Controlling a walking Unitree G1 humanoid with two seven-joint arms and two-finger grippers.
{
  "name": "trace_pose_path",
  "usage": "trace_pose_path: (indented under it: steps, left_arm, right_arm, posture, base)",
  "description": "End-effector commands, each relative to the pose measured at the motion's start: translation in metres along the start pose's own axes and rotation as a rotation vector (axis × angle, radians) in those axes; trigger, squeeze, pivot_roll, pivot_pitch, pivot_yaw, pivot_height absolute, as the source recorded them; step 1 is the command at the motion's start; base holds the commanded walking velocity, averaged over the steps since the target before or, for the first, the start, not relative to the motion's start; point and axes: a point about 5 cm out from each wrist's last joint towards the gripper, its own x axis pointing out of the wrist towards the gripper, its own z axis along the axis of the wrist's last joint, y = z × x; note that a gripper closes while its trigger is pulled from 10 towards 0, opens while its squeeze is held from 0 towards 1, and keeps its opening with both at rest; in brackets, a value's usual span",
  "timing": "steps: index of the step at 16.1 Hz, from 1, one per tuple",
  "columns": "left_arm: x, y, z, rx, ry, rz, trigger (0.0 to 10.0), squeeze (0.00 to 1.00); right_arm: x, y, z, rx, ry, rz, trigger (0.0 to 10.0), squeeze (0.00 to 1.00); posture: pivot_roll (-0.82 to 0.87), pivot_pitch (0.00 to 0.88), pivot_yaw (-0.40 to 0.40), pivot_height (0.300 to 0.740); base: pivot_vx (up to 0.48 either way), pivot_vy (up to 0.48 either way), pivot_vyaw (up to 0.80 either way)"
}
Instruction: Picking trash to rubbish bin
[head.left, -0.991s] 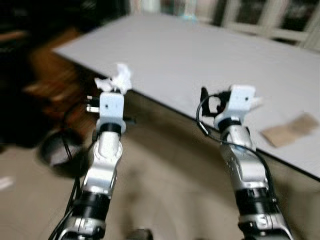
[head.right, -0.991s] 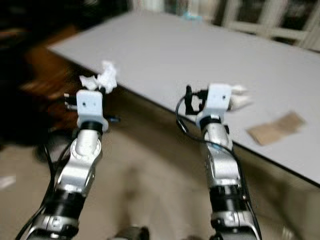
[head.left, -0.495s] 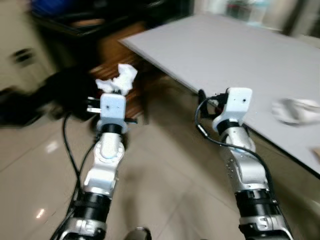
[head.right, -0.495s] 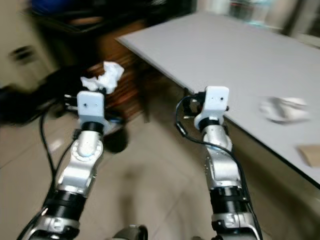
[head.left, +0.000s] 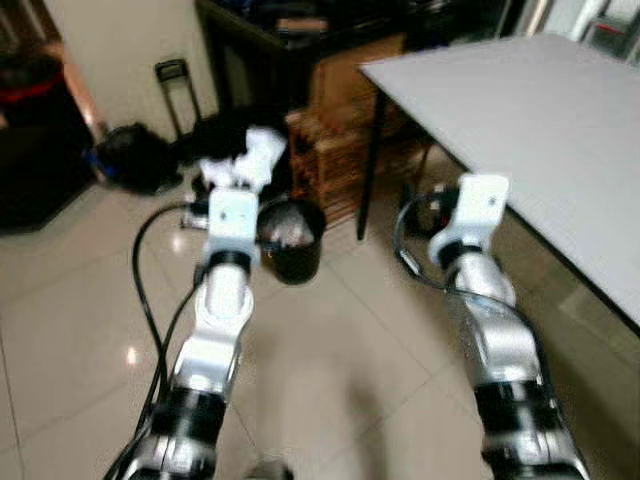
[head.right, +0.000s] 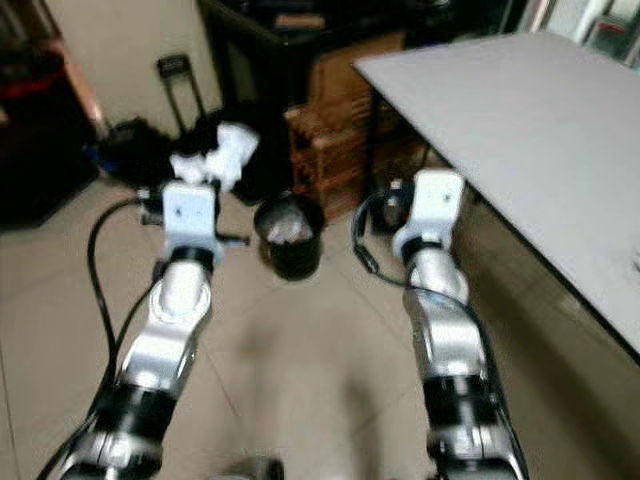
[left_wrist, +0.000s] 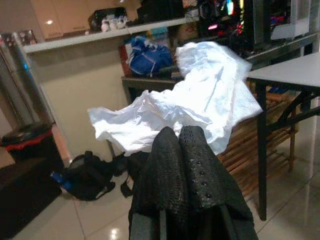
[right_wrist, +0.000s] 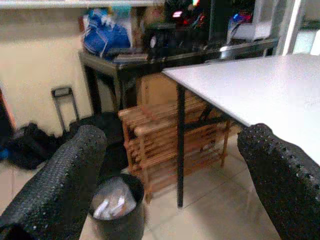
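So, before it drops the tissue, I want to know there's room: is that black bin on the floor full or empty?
Partly filled. The black bin stands upright with crumpled pale trash inside, lying below its rim, so there is room.

You are in a home room: tiled floor (head.left: 70, 330), grey table (head.left: 540, 120), wooden rack (right_wrist: 165, 135), cluttered shelf (left_wrist: 100, 37), black bin (head.left: 291, 238).
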Motion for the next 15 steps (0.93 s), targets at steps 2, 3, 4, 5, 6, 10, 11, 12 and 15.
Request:
trace_pose_path:
  steps: [2, 3, 4, 5, 6, 10, 11, 12, 15]
  left_arm:
    - [-0.0008, 0.0025, -0.0017, -0.005, 0.01, 0.0, 10.0, 0.0]
    - [-0.0009, 0.0023, -0.002, -0.009, 0.014, -0.002, 10.0, 0.0]
    - [-0.0011, 0.0023, -0.0028, -0.012, 0.021, -0.004, 10.0, 0.0]
    - [-0.0011, 0.0023, -0.0032, -0.015, 0.025, -0.006, 10.0, 0.0]
    - [-0.001, 0.0024, -0.0033, -0.017, 0.027, -0.006, 10.0, 0.0]
    - [-0.0016, 0.0019, -0.0052, -0.026, 0.041, -0.01, 10.0, 0.0]
    - [-0.0017, 0.0018, -0.0056, -0.026, 0.043, -0.012, 10.0, 0.0]
    - [-0.0017, 0.0017, -0.006, -0.027, 0.045, -0.012, 10.0, 0.0]
    - [-0.0014, 0.002, -0.0066, -0.028, 0.049, -0.015, 10.0, 0.0]
  right_arm:
    - [-0.0017, 0.0006, -0.0019, 0.024, 0.011, -0.002, 10.0, 0.0]
    - [-0.0016, 0.0005, -0.0021, 0.02, 0.014, 0.001, 10.0, 0.0]
    - [-0.0015, 0.0006, -0.0025, 0.018, 0.017, 0.004, 10.0, 0.0]
    - [-0.0015, 0.0007, -0.0027, 0.018, 0.019, 0.005, 10.0, 0.0]
    - [-0.0016, 0.0007, -0.0028, 0.019, 0.02, 0.006, 10.0, 0.0]
    - [-0.0022, 0.0017, -0.0036, 0.023, 0.026, 0.01, 10.0, 0.0]
    - [-0.0022, 0.0019, -0.0037, 0.024, 0.026, 0.01, 10.0, 0.0]
    - [-0.0022, 0.0018, -0.0038, 0.026, 0.026, 0.01, 10.0, 0.0]
    - [-0.0022, 0.0022, -0.004, 0.027, 0.028, 0.014, 10.0, 0.0]
  posture:
    - [-0.04, 0.109, 0.02, 0.74]
    - [-0.05, 0.11, 0.02, 0.74]
    - [-0.04, 0.11, 0.02, 0.74]
    - [-0.04, 0.111, 0.02, 0.74]
    - [-0.04, 0.111, 0.021, 0.74]
    - [-0.05, 0.112, 0.021, 0.74]
    - [-0.05, 0.115, 0.021, 0.74]
    - [-0.05, 0.114, 0.021, 0.74]
    - [-0.05, 0.116, 0.021, 0.74]
  base:
    - [0.0, 0.0, 0.0]
    - [0.0, 0.0, 0.0]
    - [0.0, 0.0, 0.0]
    - [0.0, 0.0, 0.0]
    - [0.266, 0.0, 0.0]
    - [0.338, 0.0, 0.0]
    - [0.341, 0.0, 0.0]
    - [0.341, 0.0, 0.0]
    - [0.341, 0.0, 0.0]
